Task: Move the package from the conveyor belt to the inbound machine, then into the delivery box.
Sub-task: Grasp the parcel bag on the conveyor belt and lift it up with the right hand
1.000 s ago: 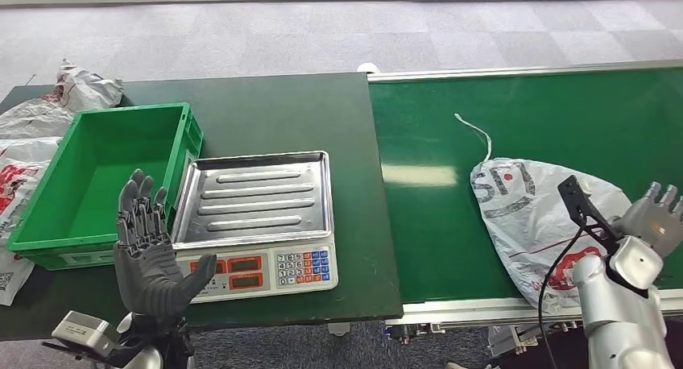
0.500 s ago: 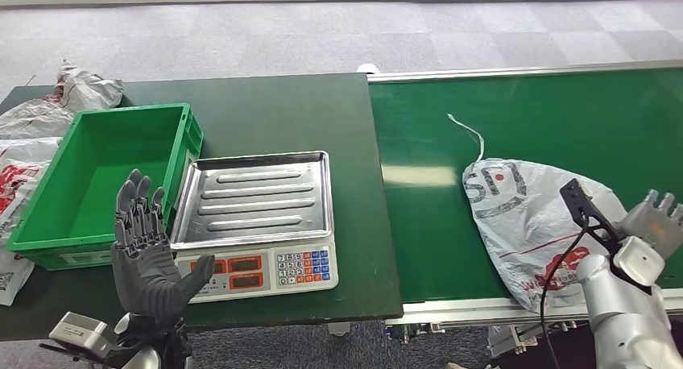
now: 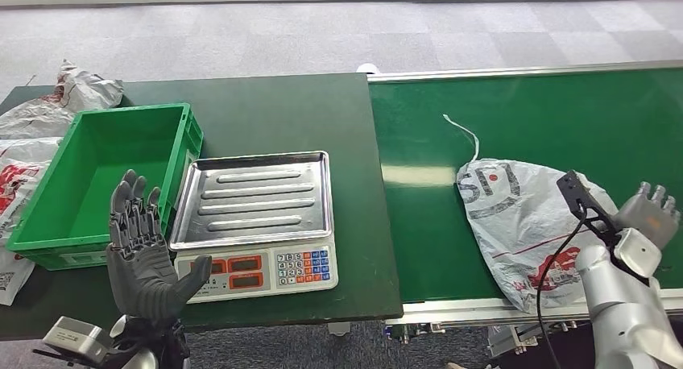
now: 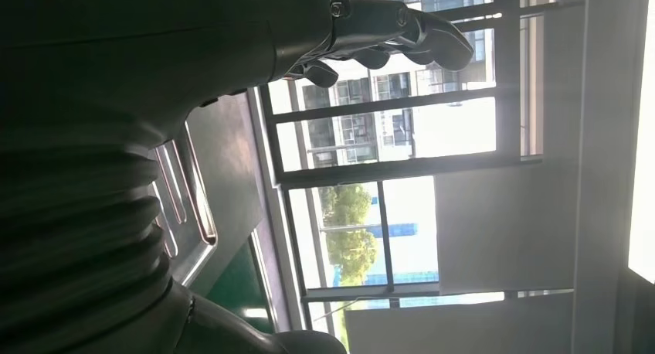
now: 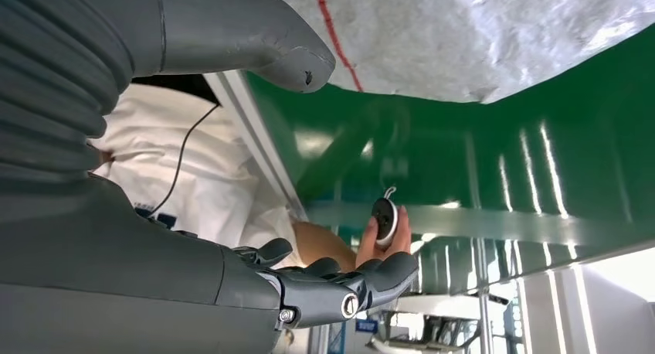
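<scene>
Lying on the green conveyor belt (image 3: pixel 523 111), the white package (image 3: pixel 523 224) rests near its front edge, just beside the right hand (image 3: pixel 648 216), whose fingers are spread and hold nothing. On the dark bench (image 3: pixel 266 103) stand the green box (image 3: pixel 48 224) and the scale (image 3: pixel 254 224). The left hand (image 3: pixel 145 252) is raised, fingers apart.

Package (image 3: pixel 523 224) on belt (image 3: pixel 435 143), right of scale (image 3: pixel 254 216)
</scene>
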